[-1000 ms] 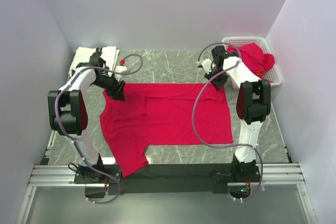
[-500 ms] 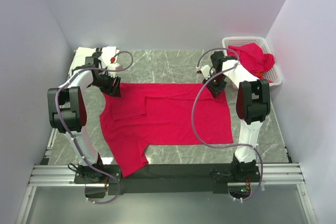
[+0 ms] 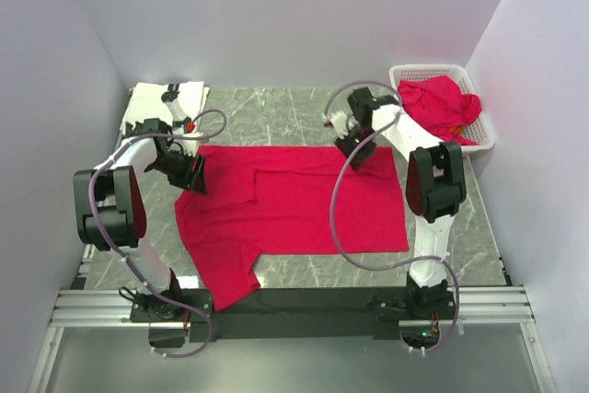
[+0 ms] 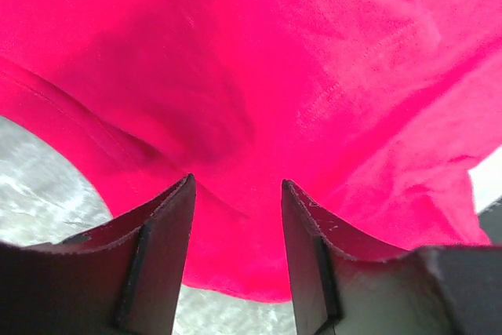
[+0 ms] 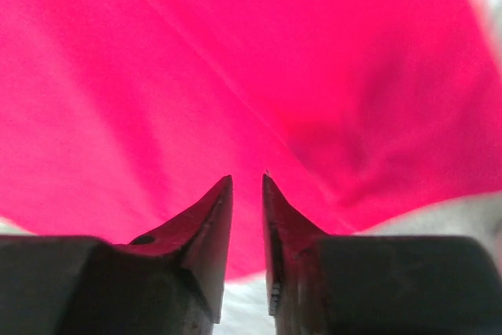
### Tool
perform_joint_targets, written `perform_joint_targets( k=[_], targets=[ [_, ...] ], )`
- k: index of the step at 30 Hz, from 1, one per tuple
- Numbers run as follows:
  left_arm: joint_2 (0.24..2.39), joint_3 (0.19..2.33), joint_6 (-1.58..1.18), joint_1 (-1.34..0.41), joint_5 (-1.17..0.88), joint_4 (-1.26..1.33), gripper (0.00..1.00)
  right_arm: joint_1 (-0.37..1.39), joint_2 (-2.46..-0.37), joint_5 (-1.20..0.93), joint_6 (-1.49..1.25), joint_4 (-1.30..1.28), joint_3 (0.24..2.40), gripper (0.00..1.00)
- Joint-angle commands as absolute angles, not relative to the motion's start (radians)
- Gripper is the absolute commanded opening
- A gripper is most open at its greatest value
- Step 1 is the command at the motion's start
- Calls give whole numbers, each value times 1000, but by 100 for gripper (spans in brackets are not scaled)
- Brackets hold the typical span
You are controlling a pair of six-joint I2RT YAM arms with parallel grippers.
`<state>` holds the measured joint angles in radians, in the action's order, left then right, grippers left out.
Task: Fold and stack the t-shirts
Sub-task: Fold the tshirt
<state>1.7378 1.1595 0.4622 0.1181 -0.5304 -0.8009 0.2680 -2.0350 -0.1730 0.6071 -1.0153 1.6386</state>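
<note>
A bright red t-shirt [image 3: 294, 213] lies spread flat on the marble table, one sleeve reaching toward the near edge at the left. My left gripper [image 3: 190, 175] is low at the shirt's far left corner. In the left wrist view its jaws [image 4: 238, 184] stand half open over the cloth edge [image 4: 259, 60], with nothing pinched. My right gripper [image 3: 354, 156] is at the shirt's far edge, right of middle. Its jaws [image 5: 248, 176] are a narrow gap apart just above the red cloth [image 5: 235, 68]. More red t-shirts [image 3: 444, 103] are heaped in the basket.
The white lattice basket [image 3: 482, 138] stands at the far right corner. A white folded cloth [image 3: 147, 98] lies at the far left corner. Grey walls close in on the left, back and right. The arms' mounting rail [image 3: 294, 301] runs along the near edge.
The right gripper has slid left along the shirt's far edge from the far right corner. The left gripper has moved slightly left and nearer. The shirt lies as before.
</note>
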Motion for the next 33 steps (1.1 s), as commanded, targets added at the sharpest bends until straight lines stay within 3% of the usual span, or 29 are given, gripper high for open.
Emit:
perform_joint_targets(
  k=[1, 5, 9, 13, 33],
  targets=[
    [1720, 1154, 425, 135, -584, -856, 52, 366, -2008, -415, 391, -1022, 1773, 27],
    [1759, 1170, 399, 167, -660, -914, 49, 474, -2025, -651, 131, -881, 1747, 26],
    [1785, 1183, 385, 195, -690, -954, 50, 575, -2051, -695, -67, -726, 1721, 34],
    [1801, 1175, 359, 213, -704, -957, 49, 629, -2100, -700, -242, -588, 1735, 36],
    [1830, 1124, 302, 229, -709, -928, 50, 723, -2325, -670, -439, -529, 1842, 44]
  ],
)
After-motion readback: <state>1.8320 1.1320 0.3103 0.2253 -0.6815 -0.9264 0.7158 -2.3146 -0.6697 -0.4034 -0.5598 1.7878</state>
